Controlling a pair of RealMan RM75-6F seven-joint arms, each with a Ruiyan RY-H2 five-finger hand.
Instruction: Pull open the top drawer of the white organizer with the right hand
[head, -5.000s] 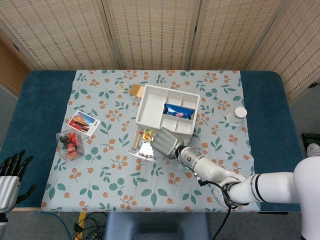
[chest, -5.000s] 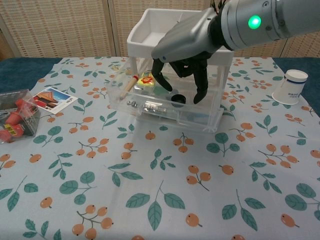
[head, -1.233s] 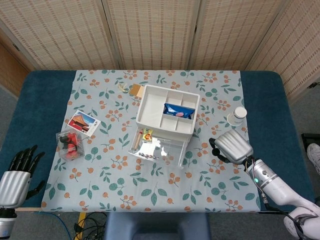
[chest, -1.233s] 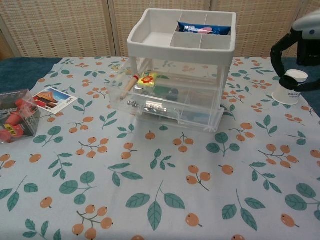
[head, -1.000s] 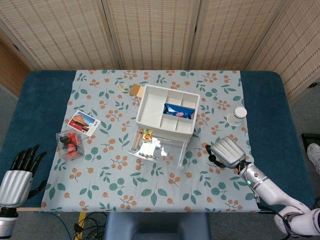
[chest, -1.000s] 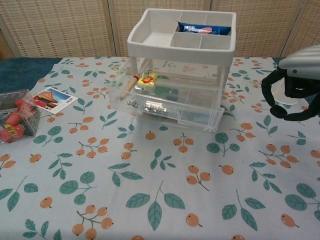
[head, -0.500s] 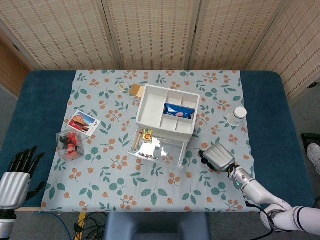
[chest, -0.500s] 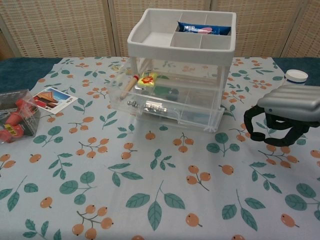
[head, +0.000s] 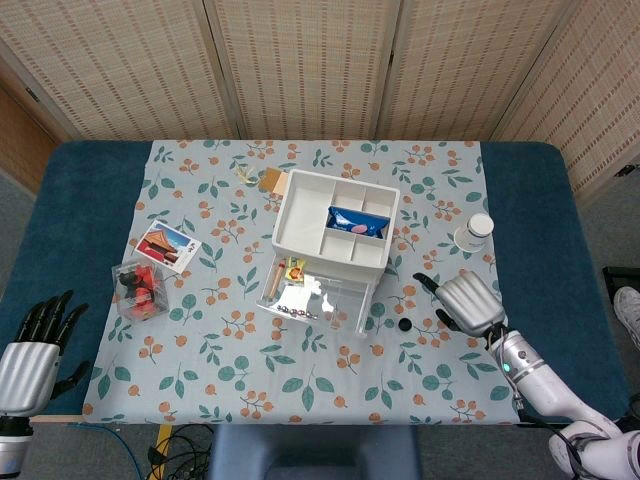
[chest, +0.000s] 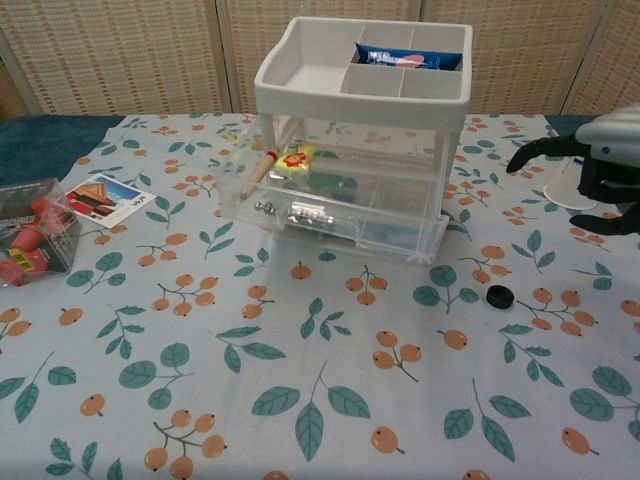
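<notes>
Standing mid-table, the white organizer is seen as a matte divided tray over clear glossy drawers; the top drawer is pulled out toward 6 o'clock, contents visible through its wall. At 3 o'clock of it, the right hand is held above the cloth, fingers spread, nothing gripped. A small black round cap lies on the cloth between hand and organizer, touching neither. The floral tablecloth is flat and printed with berries and leaves. The left hand is spread off the table's 8 o'clock corner. A white cup stands near 2 o'clock. No writing can be read.
</notes>
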